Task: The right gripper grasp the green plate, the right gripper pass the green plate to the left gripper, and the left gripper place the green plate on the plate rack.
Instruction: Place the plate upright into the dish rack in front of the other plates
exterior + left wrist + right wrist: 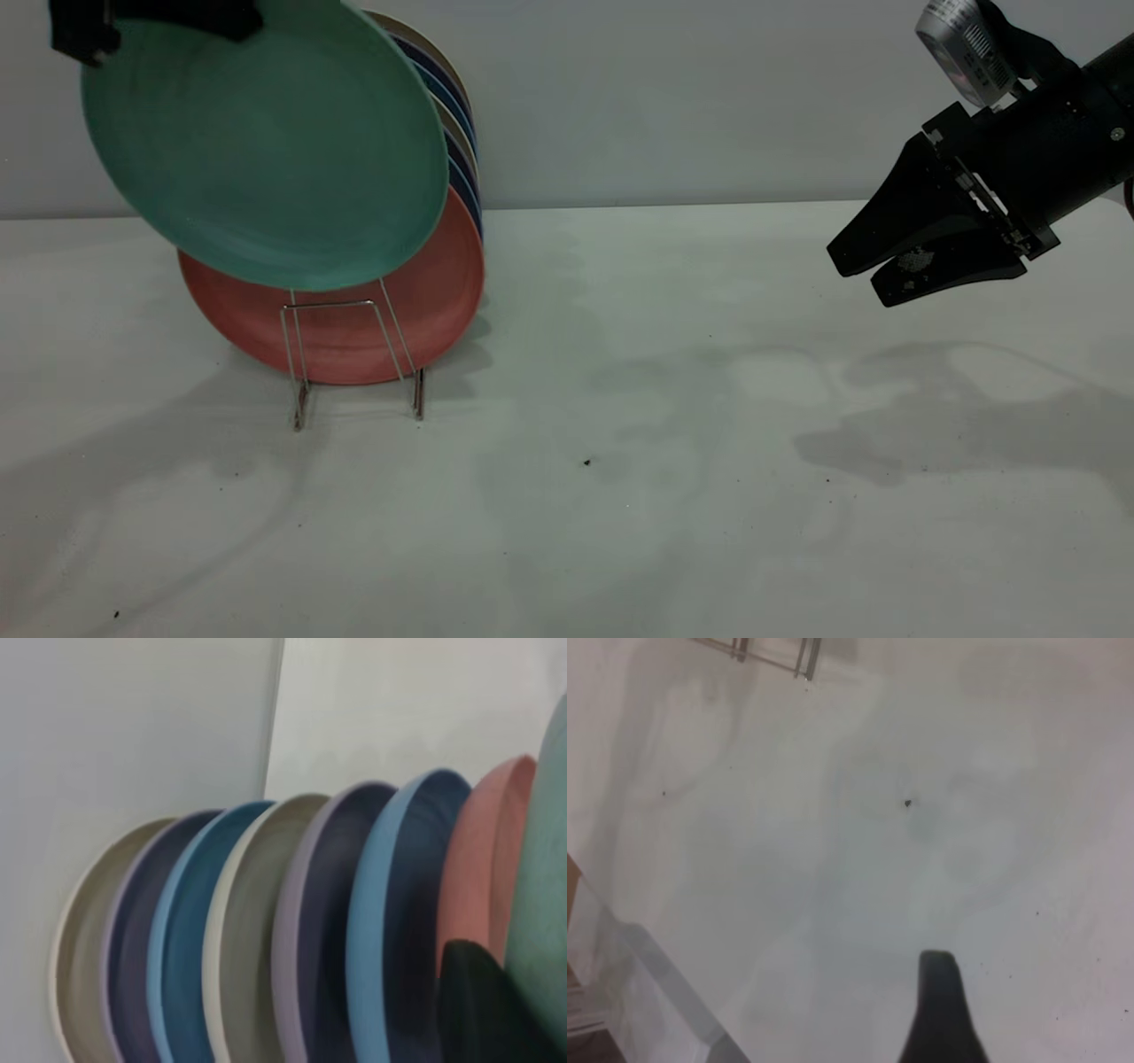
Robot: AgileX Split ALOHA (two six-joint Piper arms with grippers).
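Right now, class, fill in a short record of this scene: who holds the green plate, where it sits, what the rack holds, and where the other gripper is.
holder: left gripper, shut on the green plate's top rim
green plate: tilted, held above the plate rack, in front of the salmon plate
rack contents: salmon, blue and beige plates standing upright
right gripper: off to the right above the table, holding nothing
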